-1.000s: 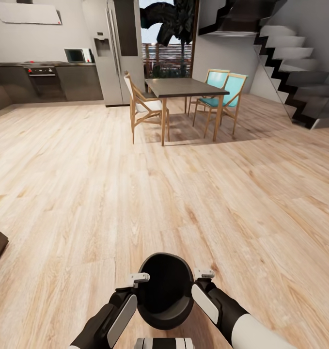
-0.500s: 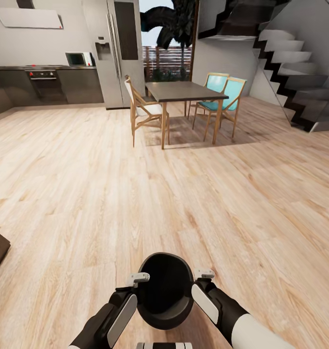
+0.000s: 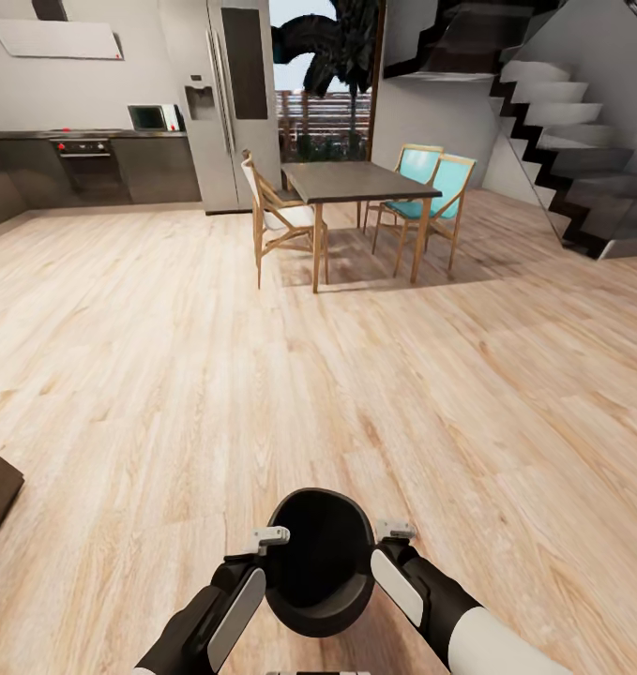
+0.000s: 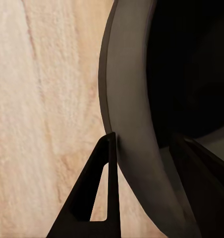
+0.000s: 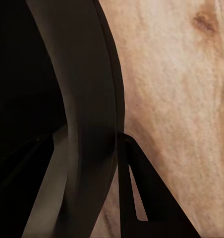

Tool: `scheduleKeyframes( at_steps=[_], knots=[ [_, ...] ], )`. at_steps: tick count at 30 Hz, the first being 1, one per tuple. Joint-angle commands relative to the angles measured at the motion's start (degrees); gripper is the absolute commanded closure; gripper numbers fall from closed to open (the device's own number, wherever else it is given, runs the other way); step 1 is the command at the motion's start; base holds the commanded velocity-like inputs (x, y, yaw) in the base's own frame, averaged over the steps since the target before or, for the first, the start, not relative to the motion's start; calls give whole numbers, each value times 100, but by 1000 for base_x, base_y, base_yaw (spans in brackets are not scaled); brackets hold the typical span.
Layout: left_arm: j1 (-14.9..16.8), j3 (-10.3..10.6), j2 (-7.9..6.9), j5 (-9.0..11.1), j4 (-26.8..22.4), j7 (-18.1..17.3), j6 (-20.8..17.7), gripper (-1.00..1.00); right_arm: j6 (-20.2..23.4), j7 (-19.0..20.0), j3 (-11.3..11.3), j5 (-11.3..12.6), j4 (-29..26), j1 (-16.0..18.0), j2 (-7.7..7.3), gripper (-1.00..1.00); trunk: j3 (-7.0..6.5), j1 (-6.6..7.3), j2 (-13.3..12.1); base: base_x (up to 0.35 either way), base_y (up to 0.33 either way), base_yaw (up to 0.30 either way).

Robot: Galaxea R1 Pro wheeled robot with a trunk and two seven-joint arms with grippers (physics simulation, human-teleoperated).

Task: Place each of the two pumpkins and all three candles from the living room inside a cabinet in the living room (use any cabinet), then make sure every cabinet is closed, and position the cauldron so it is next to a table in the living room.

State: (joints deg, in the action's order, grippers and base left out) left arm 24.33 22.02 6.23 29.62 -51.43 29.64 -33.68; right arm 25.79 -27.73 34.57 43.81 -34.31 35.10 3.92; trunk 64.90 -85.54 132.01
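- The cauldron [image 3: 320,561], clamped between both claws, looked matt black, smooth-walled.
- The floor [image 3: 168,356] beneath the claws was pale, grained wood planking with a faint sheen.

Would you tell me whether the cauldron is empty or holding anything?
Empty: the cauldron, gripped at its rim by the left gripper and right gripper, shows a bare dark interior.

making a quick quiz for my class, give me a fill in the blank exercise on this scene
1. Both grippers hold the rim of the black ____.
2. The left gripper and right gripper grip ____ sides of the cauldron.
3. The two chairs with teal seats stand beside the dining ____.
4. The floor is pale ____.

Missing words: cauldron; opposite; table; wood
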Motion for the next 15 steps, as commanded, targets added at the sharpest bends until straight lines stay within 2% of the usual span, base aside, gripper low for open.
scheduleKeyframes(
  at_steps=[1,15],
  knots=[
    [6,39,3,254,-69,33,65,100,38,-48,16,-31,-6,5,-9,100,-14,24,-39,0,0,0],
    [6,39,10,254,-70,33,46,100,39,-48,12,-30,-14,5,-6,100,-265,331,-601,0,0,0]
  ],
)
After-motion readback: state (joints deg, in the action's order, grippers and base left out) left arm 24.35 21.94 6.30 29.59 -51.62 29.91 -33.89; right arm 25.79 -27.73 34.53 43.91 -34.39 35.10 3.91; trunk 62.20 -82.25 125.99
